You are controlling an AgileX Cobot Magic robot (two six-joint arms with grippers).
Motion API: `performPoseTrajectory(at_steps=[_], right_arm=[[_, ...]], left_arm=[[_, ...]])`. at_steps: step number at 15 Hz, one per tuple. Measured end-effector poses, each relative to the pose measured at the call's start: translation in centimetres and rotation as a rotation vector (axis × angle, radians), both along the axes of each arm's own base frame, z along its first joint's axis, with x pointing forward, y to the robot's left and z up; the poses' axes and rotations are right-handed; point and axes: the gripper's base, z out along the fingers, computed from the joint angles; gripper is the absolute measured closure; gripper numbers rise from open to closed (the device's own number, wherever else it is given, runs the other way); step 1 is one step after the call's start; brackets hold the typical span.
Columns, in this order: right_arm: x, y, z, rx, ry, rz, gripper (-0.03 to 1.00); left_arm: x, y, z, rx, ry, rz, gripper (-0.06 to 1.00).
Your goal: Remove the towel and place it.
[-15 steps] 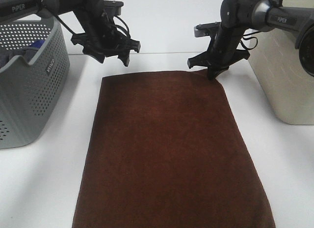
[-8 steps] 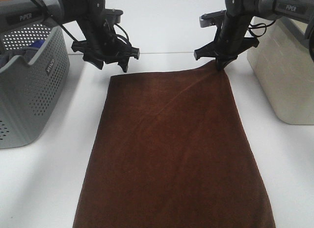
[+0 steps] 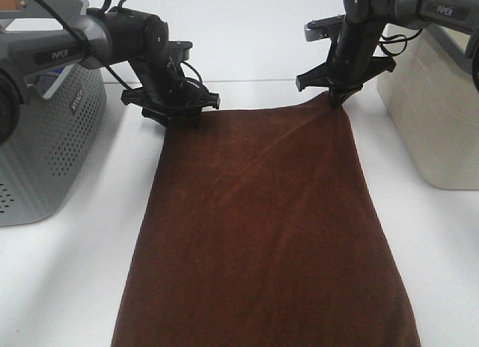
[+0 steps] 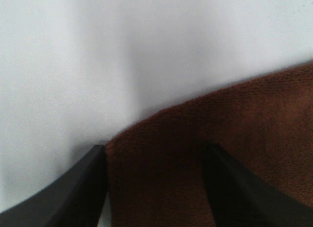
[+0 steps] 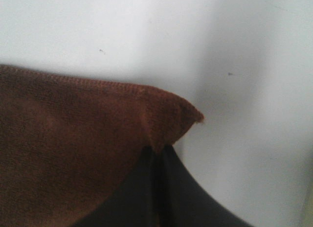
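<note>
The dark brown towel (image 3: 262, 227) lies spread flat on the white table, running from the far side to the near edge. My left gripper (image 3: 179, 117) is down at its far left corner. In the left wrist view its two fingers (image 4: 80, 190) stand apart with the towel's corner (image 4: 161, 153) between them, so the left gripper (image 4: 156, 188) is open. My right gripper (image 3: 337, 99) is shut on the far right corner and holds it slightly raised. The right wrist view shows that gripper (image 5: 157, 161) pinching the towel's corner (image 5: 166, 114).
A grey perforated basket (image 3: 45, 145) stands at the left with a blue cloth item (image 3: 51, 72) inside. A beige bin (image 3: 438, 115) stands at the right. Bare white table (image 3: 75, 272) flanks the towel on both sides.
My left gripper has come down from above the table onto the towel's far left corner, its jaws narrowing a little. The right gripper lifted its corner slightly earlier and now holds still.
</note>
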Motion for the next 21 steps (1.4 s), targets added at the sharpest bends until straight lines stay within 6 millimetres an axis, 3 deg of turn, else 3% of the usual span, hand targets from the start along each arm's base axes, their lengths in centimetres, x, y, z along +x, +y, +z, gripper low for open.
performPoseTrajectory(at_steps=[2, 5, 6, 10, 14, 21], right_arm=[[0.0, 0.0, 0.0, 0.0, 0.0, 0.0, 0.97], [0.0, 0.0, 0.0, 0.0, 0.0, 0.0, 0.97], [0.0, 0.0, 0.0, 0.001, 0.0, 0.0, 0.97], [0.2, 0.1, 0.5, 0.006, -0.016, 0.0, 0.97], [1.7, 0.5, 3.1, 0.051, -0.185, 0.015, 0.97], [3.7, 0.9, 4.9, 0.058, -0.479, 0.091, 0.97]], left_arm=[[0.1, 0.1, -0.1, 0.001, -0.003, 0.001, 0.52], [0.2, 0.2, -0.1, 0.015, -0.01, -0.006, 0.91], [0.2, 0.3, -0.1, 0.029, -0.015, -0.017, 0.94], [1.0, 0.3, 1.5, 0.054, -0.084, -0.037, 0.94], [2.7, -0.2, 4.0, -0.004, -0.286, -0.023, 0.94], [5.4, 2.3, 6.0, -0.033, -0.598, 0.015, 0.94]])
